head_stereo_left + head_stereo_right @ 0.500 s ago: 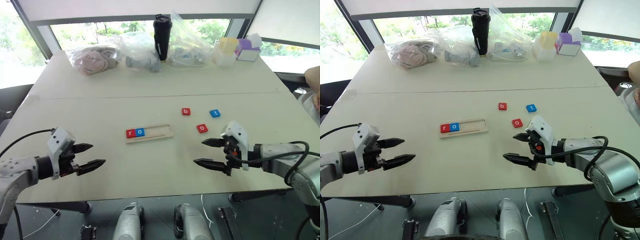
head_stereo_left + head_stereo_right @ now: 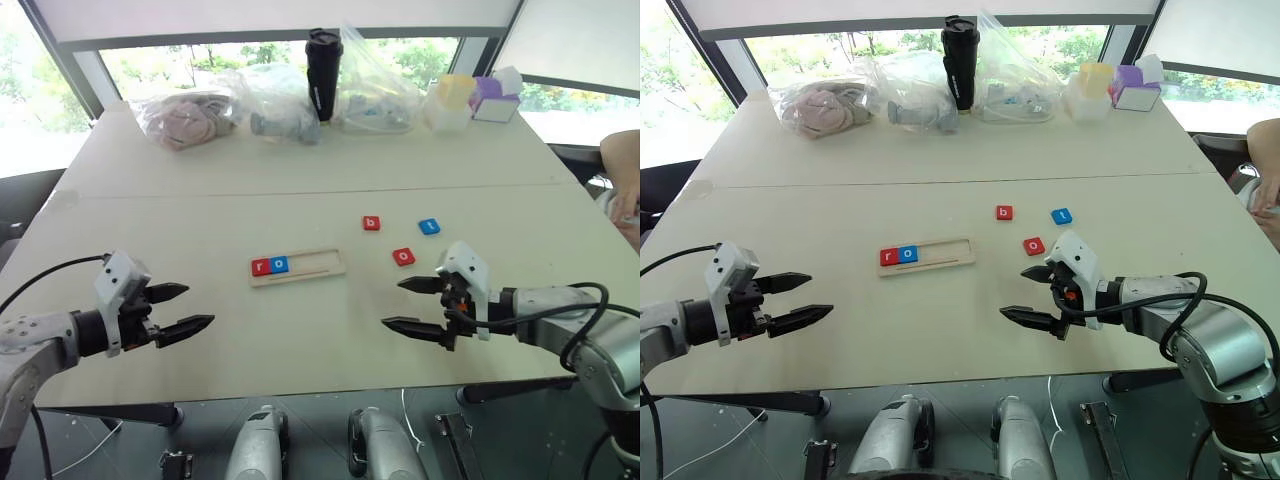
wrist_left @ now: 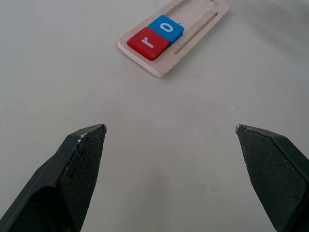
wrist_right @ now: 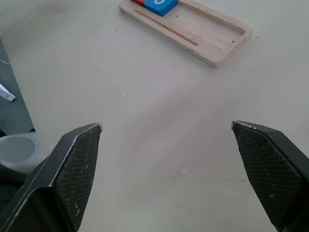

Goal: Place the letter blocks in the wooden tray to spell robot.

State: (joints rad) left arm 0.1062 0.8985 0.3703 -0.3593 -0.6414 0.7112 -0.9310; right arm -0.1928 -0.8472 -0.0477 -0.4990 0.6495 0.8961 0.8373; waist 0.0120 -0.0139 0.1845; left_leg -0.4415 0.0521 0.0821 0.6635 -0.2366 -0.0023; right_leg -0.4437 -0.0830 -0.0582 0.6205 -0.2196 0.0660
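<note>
tray [image 2: 298,266]: mid-table, r and o seated at its left end
b [image 2: 372,223], t [image 2: 429,226], loose o [image 2: 403,256]: right of tray
left gripper [image 2: 183,311], right gripper [image 2: 415,305]: wide open, empty
risk: grabbing loose o before b (misspelling); nudging tray

You have the wooden tray [image 2: 298,266] mid-counter [image 2: 300,170], 2 letter blocks [image 2: 270,265] in its left end; 3 loose blocks [image 2: 402,236] lie to its right.

A person's hand [image 2: 622,175] is cut off by the right edge; the bags' [image 2: 185,118] contents are indistinct.
</note>
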